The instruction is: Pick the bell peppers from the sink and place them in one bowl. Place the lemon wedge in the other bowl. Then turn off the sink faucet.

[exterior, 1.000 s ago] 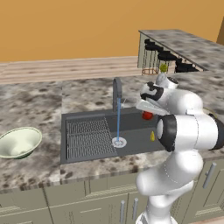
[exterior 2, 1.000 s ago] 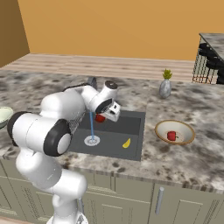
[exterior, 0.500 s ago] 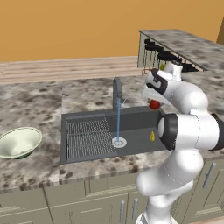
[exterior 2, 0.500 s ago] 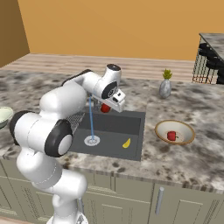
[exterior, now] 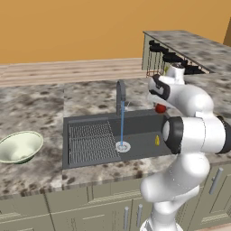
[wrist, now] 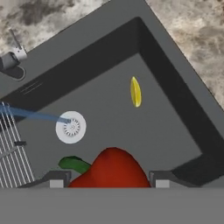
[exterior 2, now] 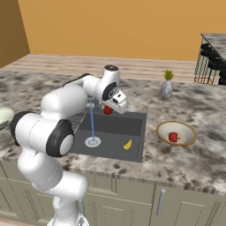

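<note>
Clenching a red pepper (wrist: 111,168) above the sink (wrist: 175,87), the jaws hang; lemon wedge (wrist: 136,92) lies at two o'clock.

We found no text, label, brand, number or sign that could be read anywhere in these pictures; we saw only plain surfaces without any print on them.

One glossy red bell pepper (wrist: 111,168) with a green stem hangs above the dark grey sink (wrist: 183,109), pinched in the tool (wrist: 106,179). The other pepper (exterior 2: 173,137) lies in the shallow tan bowl (exterior 2: 164,128). The yellow lemon wedge (wrist: 136,92) lies on the basin floor, and the faucet (exterior: 120,92) runs onto the drain.
</note>
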